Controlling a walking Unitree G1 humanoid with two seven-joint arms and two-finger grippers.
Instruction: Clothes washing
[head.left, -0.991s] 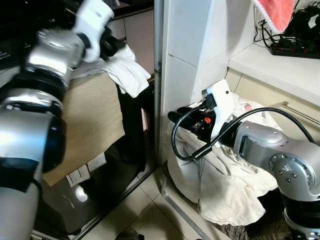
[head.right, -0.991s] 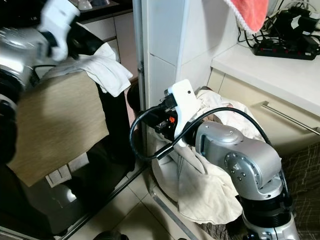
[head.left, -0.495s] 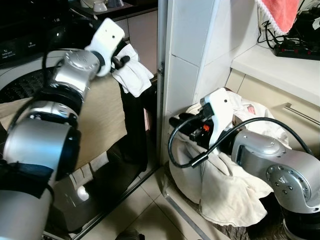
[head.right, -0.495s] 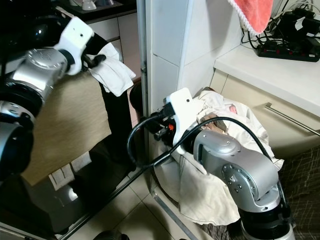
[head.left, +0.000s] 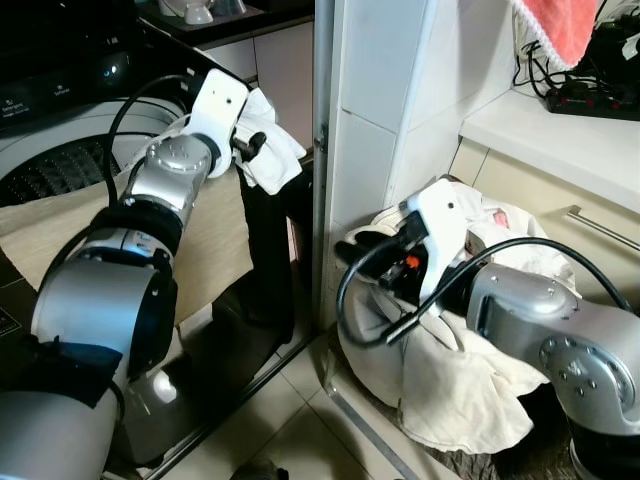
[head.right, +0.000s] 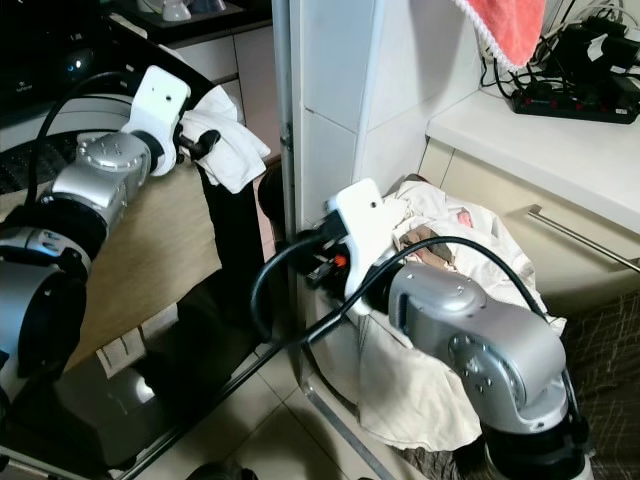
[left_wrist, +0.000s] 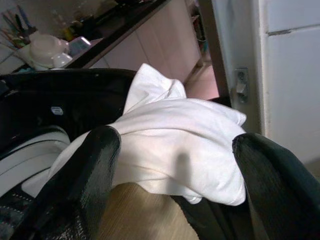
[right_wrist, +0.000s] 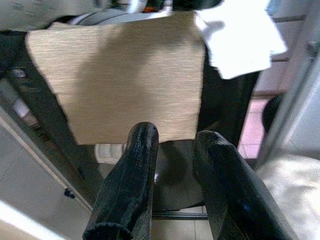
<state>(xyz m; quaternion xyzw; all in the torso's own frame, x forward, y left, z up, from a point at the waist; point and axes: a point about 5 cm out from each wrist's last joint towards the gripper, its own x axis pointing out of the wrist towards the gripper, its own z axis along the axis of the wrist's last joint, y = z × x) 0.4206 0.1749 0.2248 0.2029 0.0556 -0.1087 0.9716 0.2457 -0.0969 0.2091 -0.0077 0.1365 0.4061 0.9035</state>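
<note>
The washer (head.left: 60, 160) stands at the left with a tan panel (head.left: 205, 235) before it; a heap of pale laundry (head.left: 470, 380) lies low at the right below the counter (head.left: 560, 135); the left gripper (left_wrist: 175, 165), fingers spread, is around a white cloth (head.left: 265, 150) near the washer's edge; the right gripper (right_wrist: 175, 185) hovers by the heap, fingers slightly apart, empty.

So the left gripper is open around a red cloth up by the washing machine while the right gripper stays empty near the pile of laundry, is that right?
Not quite: the cloth is white, not red. The left wrist view shows the left gripper with a white cloth between its open fingers, up by the washing machine. The right gripper is empty, near the pile of laundry.
</note>
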